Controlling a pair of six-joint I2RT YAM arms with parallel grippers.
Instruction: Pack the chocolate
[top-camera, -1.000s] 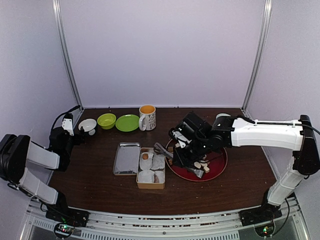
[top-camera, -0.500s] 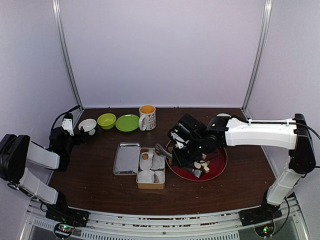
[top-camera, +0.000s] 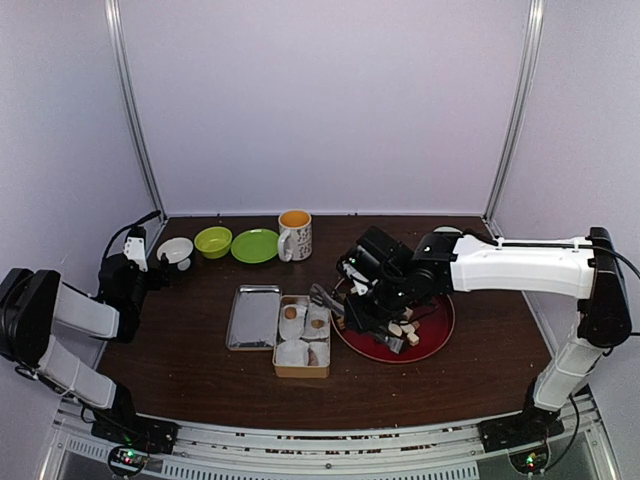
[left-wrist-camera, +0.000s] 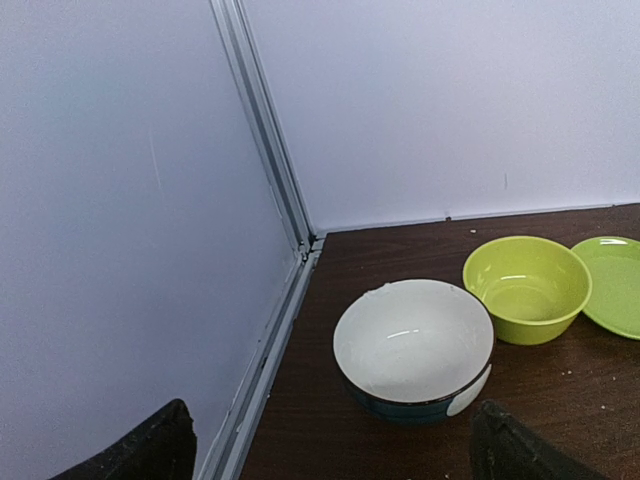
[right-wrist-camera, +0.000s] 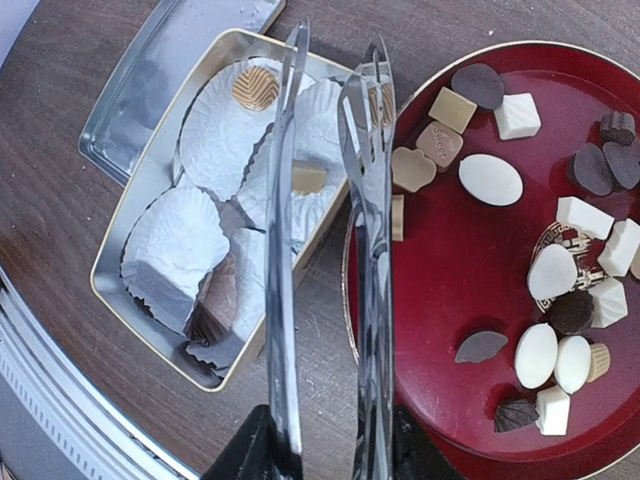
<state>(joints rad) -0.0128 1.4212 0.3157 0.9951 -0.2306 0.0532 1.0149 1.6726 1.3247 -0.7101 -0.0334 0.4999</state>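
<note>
The chocolate pieces, white, tan and dark, lie scattered on a red plate. My right gripper is shut on the handles of metal tongs. Their blades stand apart over the seam between the plate and a gold tin box lined with white paper cups. In the box lie a round gold piece, a tan square just below the tong tips, and a brown piece. My left gripper is open and empty at the far left, facing a white bowl.
The box lid lies left of the box. A mug, a green plate, a green bowl and the white bowl line the back. The left wall stands close to the left arm.
The tong blades have spread apart, and a tan piece now rests in a paper cup at the box's far right. The right arm shifted slightly left. The left arm has not moved.
</note>
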